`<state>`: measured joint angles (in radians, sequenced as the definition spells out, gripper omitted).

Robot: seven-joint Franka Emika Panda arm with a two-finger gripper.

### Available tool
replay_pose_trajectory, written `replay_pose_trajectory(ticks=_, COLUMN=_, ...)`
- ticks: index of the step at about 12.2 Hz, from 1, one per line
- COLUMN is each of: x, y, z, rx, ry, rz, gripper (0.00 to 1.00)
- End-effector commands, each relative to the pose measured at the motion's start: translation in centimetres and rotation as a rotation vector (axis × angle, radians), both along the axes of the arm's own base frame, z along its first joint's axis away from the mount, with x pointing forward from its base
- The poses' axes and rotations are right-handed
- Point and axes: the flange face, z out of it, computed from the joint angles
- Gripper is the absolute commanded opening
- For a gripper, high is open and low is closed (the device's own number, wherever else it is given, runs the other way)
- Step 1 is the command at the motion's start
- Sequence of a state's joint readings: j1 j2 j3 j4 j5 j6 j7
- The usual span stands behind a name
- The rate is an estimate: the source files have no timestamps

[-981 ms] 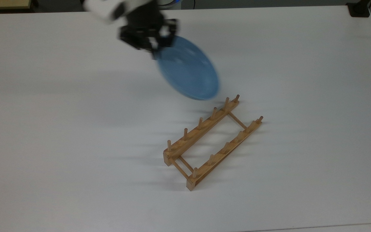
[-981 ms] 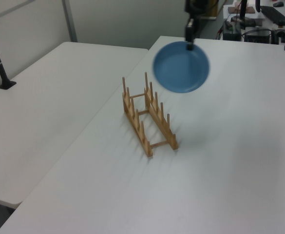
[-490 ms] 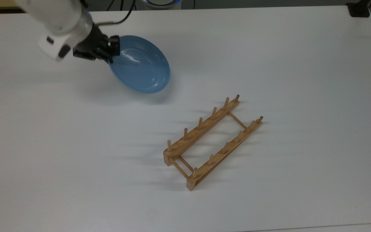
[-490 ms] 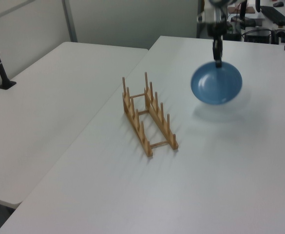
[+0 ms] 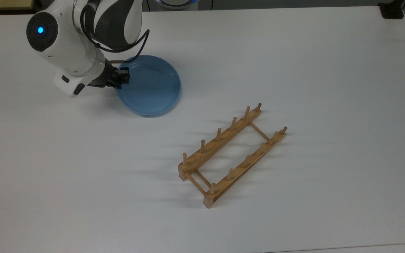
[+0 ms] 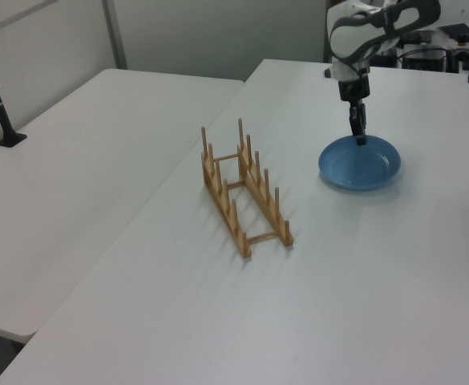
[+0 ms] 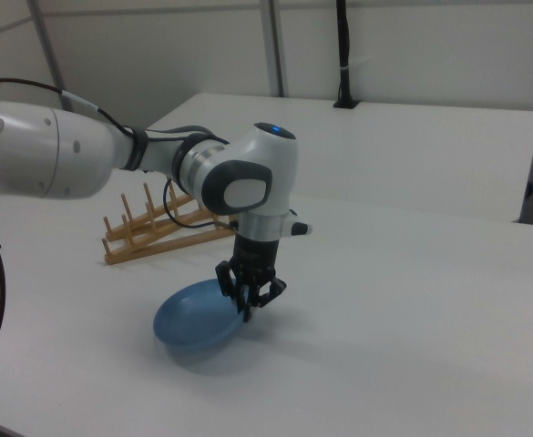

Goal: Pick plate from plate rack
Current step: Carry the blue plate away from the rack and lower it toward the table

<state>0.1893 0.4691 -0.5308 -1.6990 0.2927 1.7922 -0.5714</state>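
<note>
White table [image 5: 294, 63], plate [image 5: 151, 88] tilted at top view's upper left, gripper [image 5: 123, 76] pinching its rim, plate rack [image 5: 230, 154] bare at centre.

The arm [image 7: 239, 187] hides part of the plate rack [image 7: 148, 232].

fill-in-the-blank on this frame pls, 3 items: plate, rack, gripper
1. The plate is held tilted over the ____.
2. The plate rack holds ____ plates.
3. The gripper is at the plate's ____.

Missing words: table; no; rim
</note>
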Motion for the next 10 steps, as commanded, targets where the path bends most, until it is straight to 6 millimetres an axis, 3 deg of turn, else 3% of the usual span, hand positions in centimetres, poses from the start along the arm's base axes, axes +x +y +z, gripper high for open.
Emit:
replay_pose_trajectory(ticks=1, x=-0.9, y=-1.8, z=-2.0, rx=-0.072, ry=0.010, rz=0.016, gripper=0.57)
replay_pose_trajectory(ticks=2, x=-1.1, y=-1.9, z=-2.1, rx=-0.091, ry=0.026, rz=0.022, gripper=0.88)
replay_pose_trajectory(ticks=3, x=-1.3, y=-2.1, z=-1.8, rx=-0.112, ry=0.038, rz=0.032, gripper=1.00)
replay_pose_trajectory(ticks=8, x=-0.9, y=-0.9, z=2.2, rx=-0.234, ry=0.030, rz=-0.032, gripper=1.00)
replay_pose_trajectory(ticks=10, x=-0.3, y=3.0, z=8.1, rx=-0.295, ry=-0.051, rz=-0.118, gripper=1.00)
